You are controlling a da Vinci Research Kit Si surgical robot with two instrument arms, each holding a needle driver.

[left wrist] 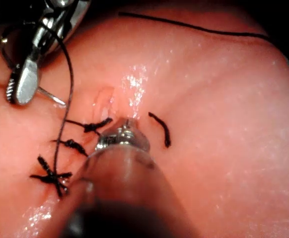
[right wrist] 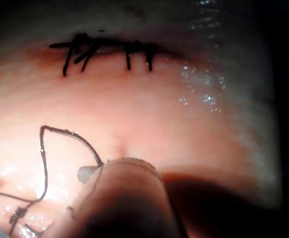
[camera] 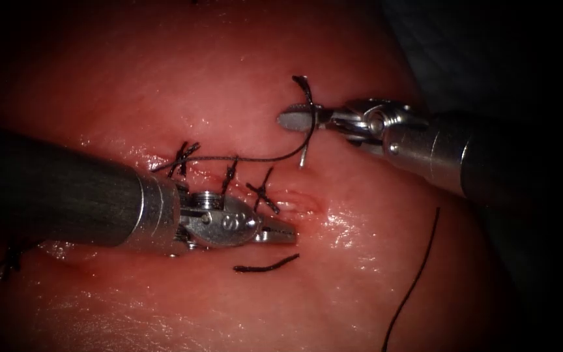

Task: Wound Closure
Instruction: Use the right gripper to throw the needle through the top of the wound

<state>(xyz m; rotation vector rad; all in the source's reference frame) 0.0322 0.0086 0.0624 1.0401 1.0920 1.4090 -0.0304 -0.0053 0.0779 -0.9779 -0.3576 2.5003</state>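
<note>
We see the tissue (camera: 242, 78), pink and wet, carrying everything here. On it lie the dark stitches (camera: 229, 173) across the cut (camera: 304, 201), a short cut end of thread (camera: 265, 266) below them, and a long thread (camera: 418, 267) at right.

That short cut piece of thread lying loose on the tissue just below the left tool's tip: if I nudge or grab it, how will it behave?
The cut end of thread lies curved and flat on the tissue, so it is probably limp and very light. The surface there glistens wet, so it may cling and drag instead of sliding. Being thin, it would likely slip between jaws unless pinched squarely.
</note>
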